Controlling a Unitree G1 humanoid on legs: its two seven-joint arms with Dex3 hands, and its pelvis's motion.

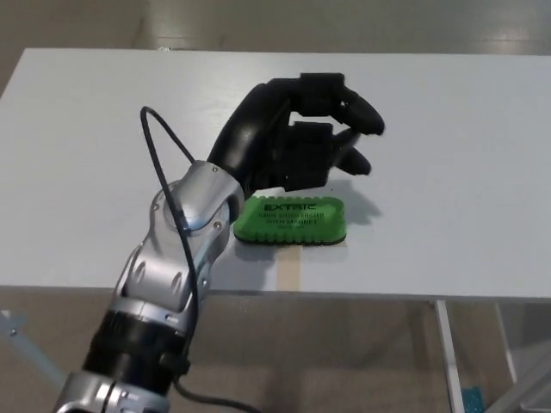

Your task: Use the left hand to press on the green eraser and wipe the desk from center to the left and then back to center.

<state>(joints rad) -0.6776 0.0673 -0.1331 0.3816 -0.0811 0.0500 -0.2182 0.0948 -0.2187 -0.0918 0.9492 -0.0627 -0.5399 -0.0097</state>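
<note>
- Left forearm (176, 258): enters from the lower left and angles up across the desk (77, 172); route it so it does not drag the eraser.
- Green eraser (291, 221): lies flat near the desk's front edge, centre.
- Left hand (297, 142): hovers beyond the eraser, fingers apart, holding nothing. Lower the palm squarely onto the eraser before sliding left.

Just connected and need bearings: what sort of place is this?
Probably an office or lab: a plain white desk, a green whiteboard eraser under the left hand, smooth bare floor beyond.
</note>
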